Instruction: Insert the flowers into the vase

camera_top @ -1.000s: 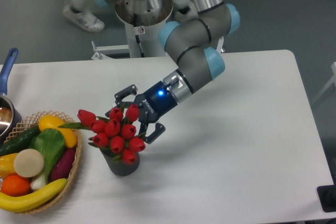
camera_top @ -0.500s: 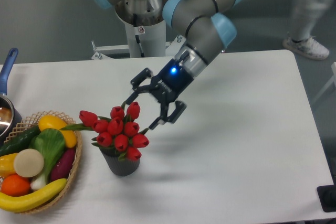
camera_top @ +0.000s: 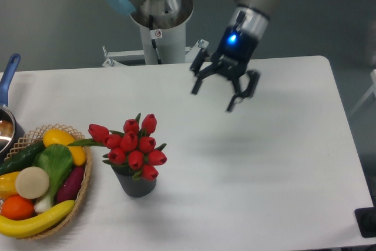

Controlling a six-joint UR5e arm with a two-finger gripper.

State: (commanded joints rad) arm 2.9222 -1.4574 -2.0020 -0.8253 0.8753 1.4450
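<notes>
The flowers (camera_top: 130,145), a bunch of red tulip buds with green leaves, stand upright in the small dark grey vase (camera_top: 137,184) on the white table, just right of the basket. The buds spread wider than the vase and hide its rim. My gripper (camera_top: 212,100) hangs in the air well above and to the right of the flowers, over the table's back middle. Its fingers are spread apart and hold nothing.
A woven wicker basket (camera_top: 86,176) of colourful fruit and vegetables sits at the front left. A pot with a blue handle (camera_top: 8,77) is at the left edge. The robot base (camera_top: 158,22) stands behind the table. A dark object (camera_top: 367,220) sits at the front right corner.
The gripper has moved clear of the flowers, risen and swung away to the right and back. The flowers stay standing in the vase.
</notes>
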